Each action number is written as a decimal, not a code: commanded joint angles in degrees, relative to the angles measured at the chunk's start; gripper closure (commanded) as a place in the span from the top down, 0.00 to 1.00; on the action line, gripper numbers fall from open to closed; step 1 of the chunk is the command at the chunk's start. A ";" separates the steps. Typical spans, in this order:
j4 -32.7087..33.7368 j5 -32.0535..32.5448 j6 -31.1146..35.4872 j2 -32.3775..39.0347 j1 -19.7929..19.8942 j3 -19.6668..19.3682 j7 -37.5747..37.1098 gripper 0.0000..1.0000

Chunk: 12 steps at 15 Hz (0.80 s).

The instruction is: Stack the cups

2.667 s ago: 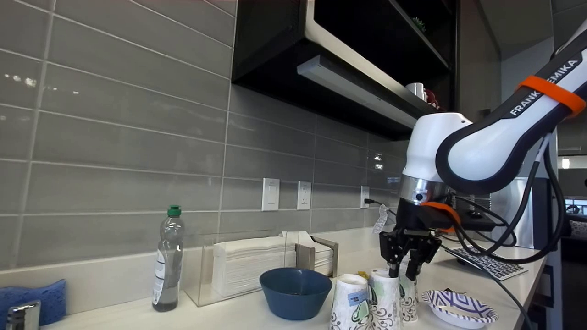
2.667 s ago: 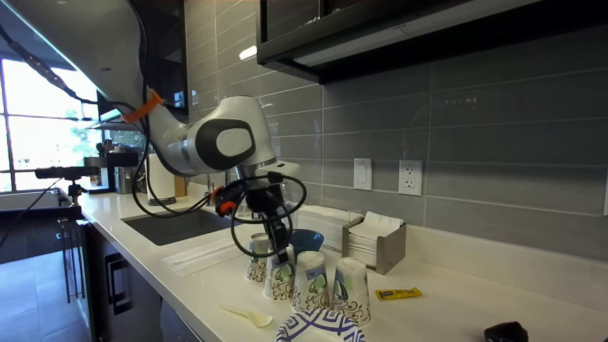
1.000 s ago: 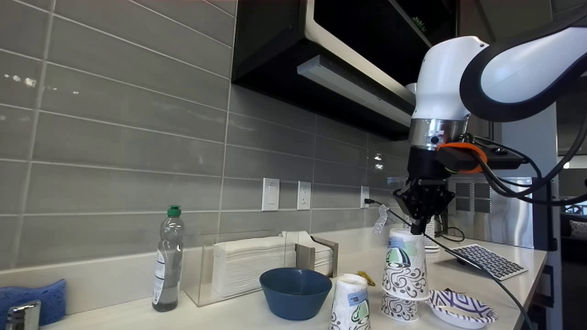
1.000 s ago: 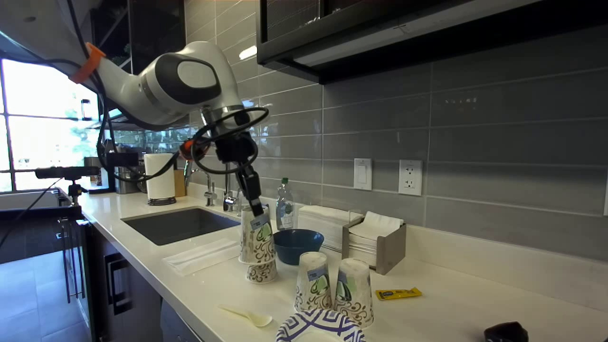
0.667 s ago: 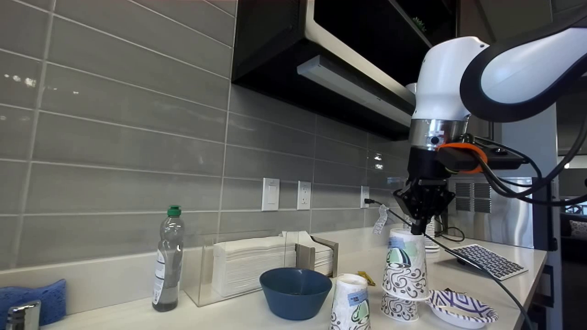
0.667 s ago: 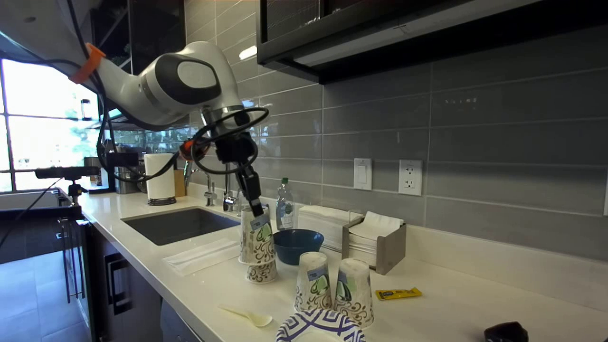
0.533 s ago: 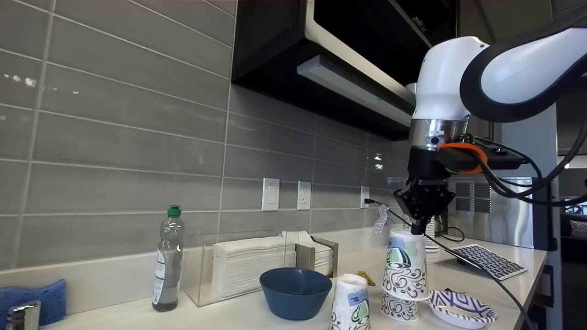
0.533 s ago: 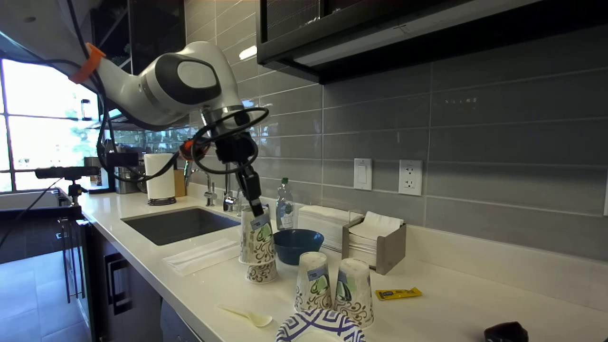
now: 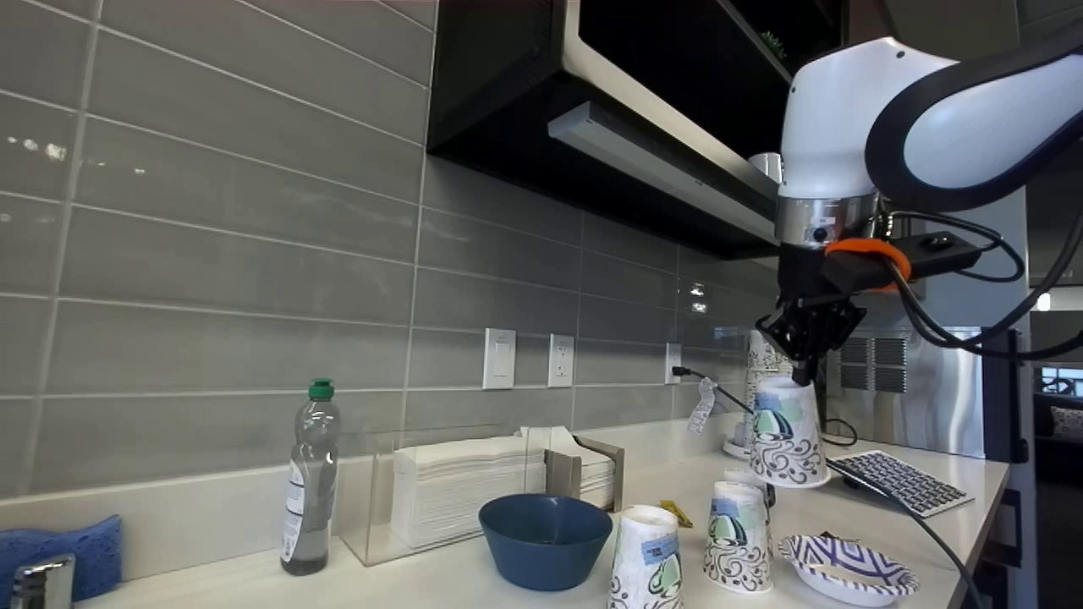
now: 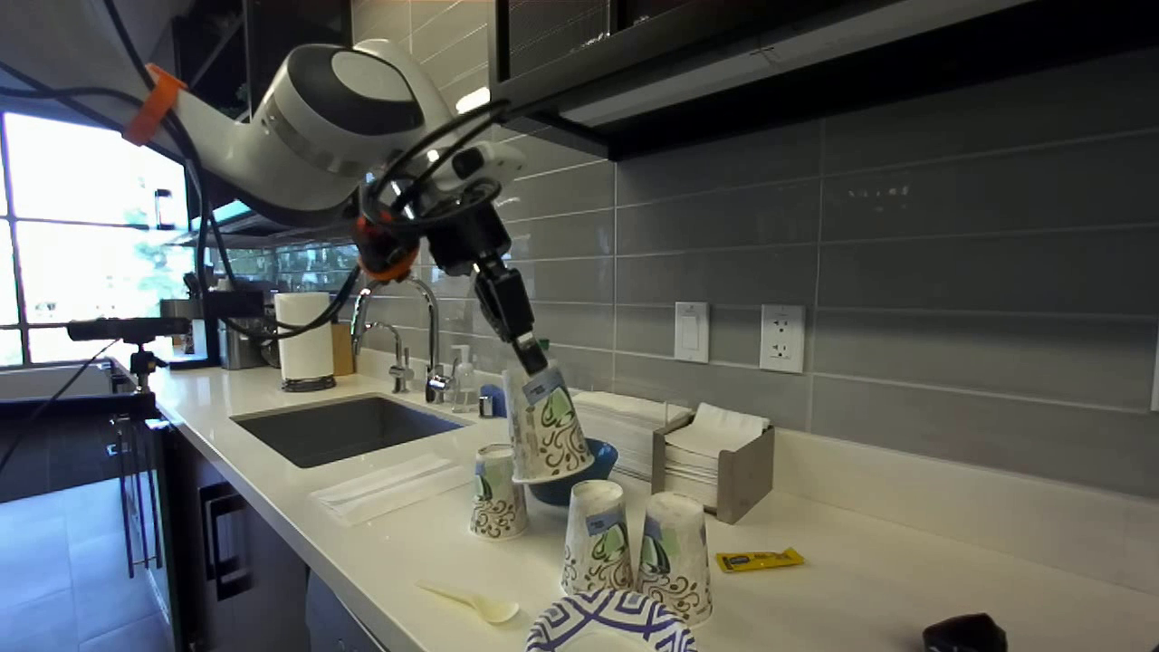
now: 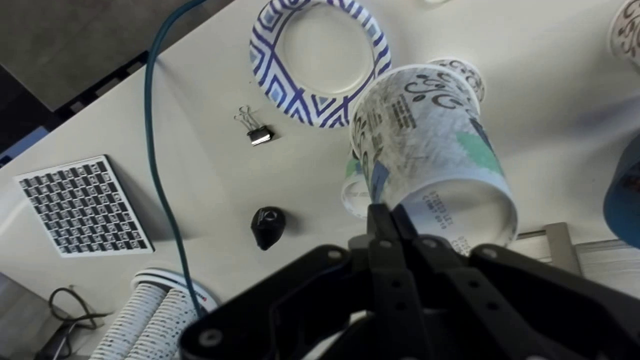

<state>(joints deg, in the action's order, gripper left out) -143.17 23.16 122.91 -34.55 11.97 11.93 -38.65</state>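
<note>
We see the gripper with its fingers almost together, pinching the base edge of the first cup, which hangs mouth down and tilted in the air above the counter. Three others rest mouth down on the counter: the second cup apart from the rest, near the bowl, and the third cup and fourth cup just beside each other, though we cannot tell whether they touch. Near that pair we find the plate; in an exterior view the spoon lies left of the pair and the packet right of it. Napkins sit by the wall, and in the wrist view we also spot a clip and a checkerboard.
</note>
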 commanded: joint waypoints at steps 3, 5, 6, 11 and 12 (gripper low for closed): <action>2.28 1.58 4.21 -0.86 0.48 -4.69 3.13 0.01; 3.22 1.90 5.08 0.46 1.32 -5.89 5.19 0.01; 3.48 1.36 5.55 1.21 1.39 -6.95 6.86 0.01; 5.38 -1.20 7.87 5.37 0.04 -10.17 15.24 0.01; 5.57 -1.32 8.75 6.37 -0.23 -10.74 17.14 0.01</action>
<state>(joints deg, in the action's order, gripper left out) -139.89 23.64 129.86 -31.88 12.78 2.79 -27.01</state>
